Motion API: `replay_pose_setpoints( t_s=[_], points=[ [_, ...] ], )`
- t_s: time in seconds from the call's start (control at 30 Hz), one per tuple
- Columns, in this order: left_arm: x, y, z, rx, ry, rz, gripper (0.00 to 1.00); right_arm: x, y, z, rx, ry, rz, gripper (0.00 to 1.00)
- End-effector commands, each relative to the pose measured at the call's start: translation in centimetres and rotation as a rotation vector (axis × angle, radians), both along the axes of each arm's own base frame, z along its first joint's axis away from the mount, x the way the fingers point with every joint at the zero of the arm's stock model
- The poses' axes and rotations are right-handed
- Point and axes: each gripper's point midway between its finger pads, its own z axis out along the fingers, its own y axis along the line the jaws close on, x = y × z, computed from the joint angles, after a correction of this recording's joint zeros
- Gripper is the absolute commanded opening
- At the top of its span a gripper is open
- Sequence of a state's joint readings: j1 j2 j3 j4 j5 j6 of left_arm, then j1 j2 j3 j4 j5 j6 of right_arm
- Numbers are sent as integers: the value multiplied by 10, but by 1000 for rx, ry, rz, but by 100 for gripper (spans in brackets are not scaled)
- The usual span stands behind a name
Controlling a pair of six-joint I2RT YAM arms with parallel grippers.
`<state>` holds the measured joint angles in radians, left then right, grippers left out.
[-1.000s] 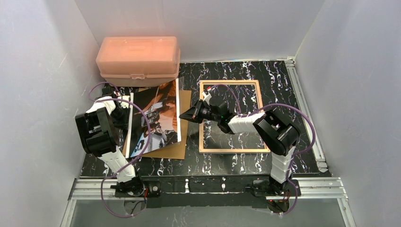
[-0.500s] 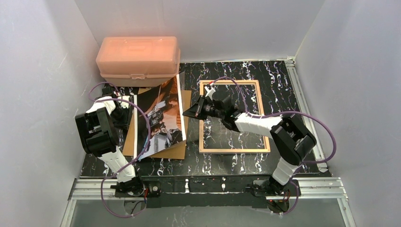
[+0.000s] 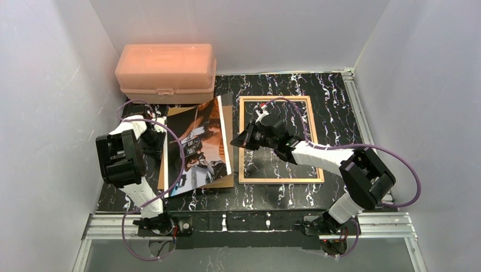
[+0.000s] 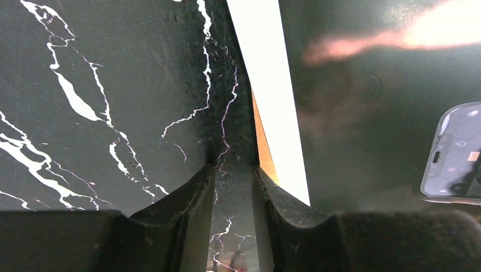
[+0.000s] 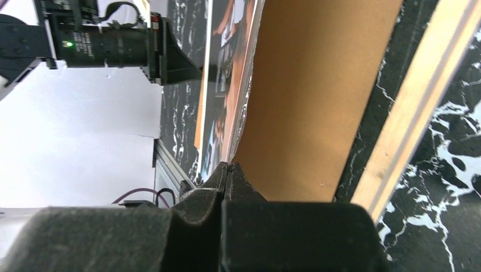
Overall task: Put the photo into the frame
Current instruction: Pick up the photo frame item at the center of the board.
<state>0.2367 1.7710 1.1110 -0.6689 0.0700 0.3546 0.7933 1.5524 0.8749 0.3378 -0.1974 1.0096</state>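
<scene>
The photo lies picture side up, partly over a brown backing board, left of the frame. The frame lies flat with its tan wood back up. My right gripper is shut on the clear film at the photo's right edge and holds that edge lifted. In the right wrist view the jaws pinch the clear film's edge beside the photo, with the board and the frame's rail beyond. My left gripper is open at the photo's left edge. In its own view the fingers straddle bare table beside the photo's white border.
A pink plastic box stands at the back left, just behind the photo. White walls enclose the black marbled table on three sides. Metal rails run along the right and near edges.
My right gripper has moved right toward the frame, dragging the photo with it. The photo's right edge now reaches the board's right edge. My left gripper has shifted slightly right.
</scene>
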Motion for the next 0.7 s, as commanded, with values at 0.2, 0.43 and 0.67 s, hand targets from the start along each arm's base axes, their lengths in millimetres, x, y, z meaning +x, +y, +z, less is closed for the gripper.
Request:
replay_pose_setpoints(
  t_s=[0.2, 0.43, 0.67],
  points=[
    [-13, -7, -10, -5, 41, 3, 28, 10, -22, 53, -56, -155, -53, 1],
    [-10, -4, -3, 13, 22, -8, 28, 28, -65, 81, -143, -205, -120, 1],
    [-9, -4, 14, 5, 17, -29, 30, 39, -106, 82, -249, -166, -127, 1]
  ],
)
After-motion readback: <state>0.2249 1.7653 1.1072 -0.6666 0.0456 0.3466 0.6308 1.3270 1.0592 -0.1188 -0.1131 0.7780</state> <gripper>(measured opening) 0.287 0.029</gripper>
